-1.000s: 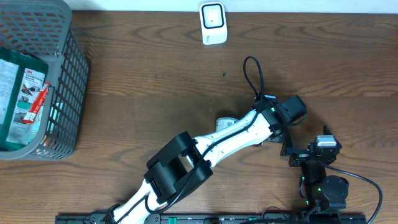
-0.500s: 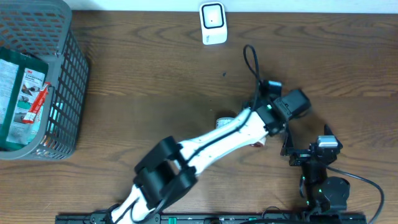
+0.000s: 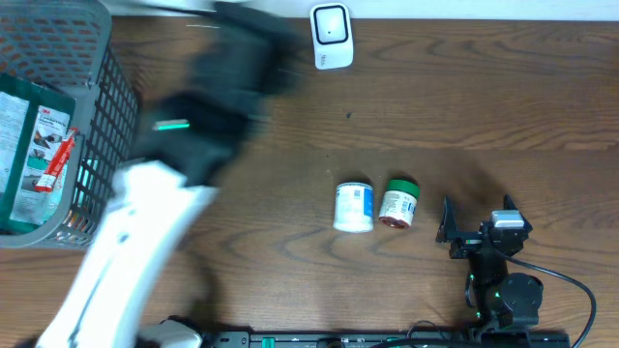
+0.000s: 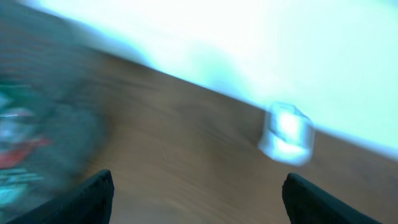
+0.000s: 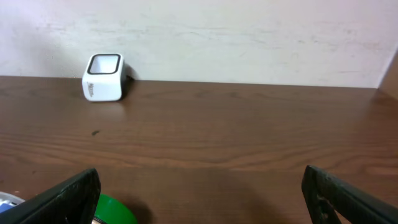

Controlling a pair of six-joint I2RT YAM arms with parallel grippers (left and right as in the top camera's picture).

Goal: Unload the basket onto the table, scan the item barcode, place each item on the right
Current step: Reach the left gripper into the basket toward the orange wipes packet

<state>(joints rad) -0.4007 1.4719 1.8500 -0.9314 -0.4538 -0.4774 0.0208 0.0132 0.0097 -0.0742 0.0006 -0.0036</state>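
Wooden desk point(image 3: 503, 106) is occupied by white jar point(image 3: 353, 207) just beside green-lidded jar point(image 3: 397, 202); left hand point(image 4: 198, 193) and right hand point(image 5: 202, 196) are seen released, empty.

I count two small round jars lying on my brown wooden surface point(image 3: 503, 106): one white jar with a blue label point(image 3: 354, 207) and one jar with a green lid point(image 3: 397, 202). There is one small white scanner box point(image 3: 332, 36) and one grey wire basket point(image 3: 112, 106).

Mock shop checkout in a plain test room. Wood-grain table point(image 3: 503, 97). White scanner point(image 3: 331, 36) at the far edge. Grey wire basket point(image 3: 92, 68) at the left edge, packaged goods point(image 3: 24, 145) inside. Bare white wall point(image 5: 249, 37) behind.
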